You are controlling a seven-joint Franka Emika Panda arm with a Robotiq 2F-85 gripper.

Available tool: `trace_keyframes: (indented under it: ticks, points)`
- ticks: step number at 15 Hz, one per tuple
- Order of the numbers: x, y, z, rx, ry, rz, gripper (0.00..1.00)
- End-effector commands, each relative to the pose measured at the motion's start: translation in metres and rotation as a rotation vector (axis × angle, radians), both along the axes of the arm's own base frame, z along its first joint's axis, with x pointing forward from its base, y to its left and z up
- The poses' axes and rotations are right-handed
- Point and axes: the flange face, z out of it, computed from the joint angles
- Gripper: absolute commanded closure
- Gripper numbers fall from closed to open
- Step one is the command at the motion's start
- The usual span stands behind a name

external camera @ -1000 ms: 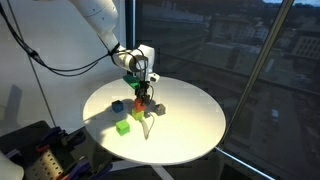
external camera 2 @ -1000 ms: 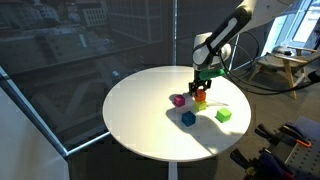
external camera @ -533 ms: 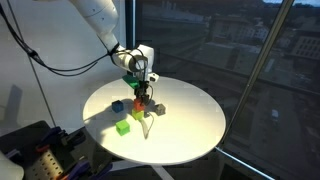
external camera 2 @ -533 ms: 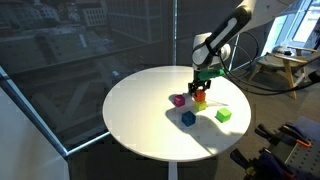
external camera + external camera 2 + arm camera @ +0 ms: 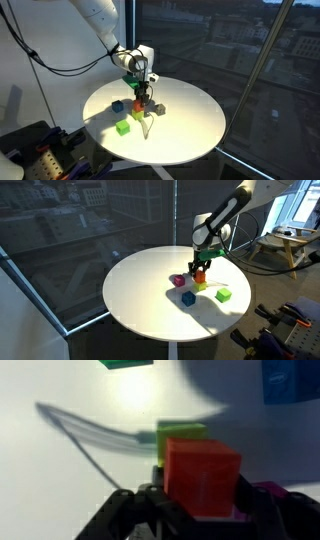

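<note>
Centrally, one gripper (image 5: 200, 268) low over one round white table (image 5: 140, 305), jaws either side of one red block (image 5: 203, 478) near the table's middle, clamped or loose impossible to tell, one yellow-green block (image 5: 182, 433) directly under it, one magenta block (image 5: 179, 280), one blue block (image 5: 187, 298), one green block (image 5: 223, 295) nearby.

Apart from a small logo reading like 'intel' on the blue block, no text, label, brand, number or sign can be read in any of these views. The faces of the orange block (image 5: 203, 478), and of the green block (image 5: 223, 295) lying on the round white table (image 5: 140, 300), are plain. The robot arm (image 5: 225, 220) above the table shows no marking that can be made out.
</note>
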Motion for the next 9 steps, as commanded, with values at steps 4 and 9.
trace_keyframes:
  ticks: [4,9]
  points:
    - [-0.002,-0.003,0.006,0.021,0.002,0.002,0.0]
    - [-0.004,0.0,0.016,0.027,0.007,0.009,0.0]
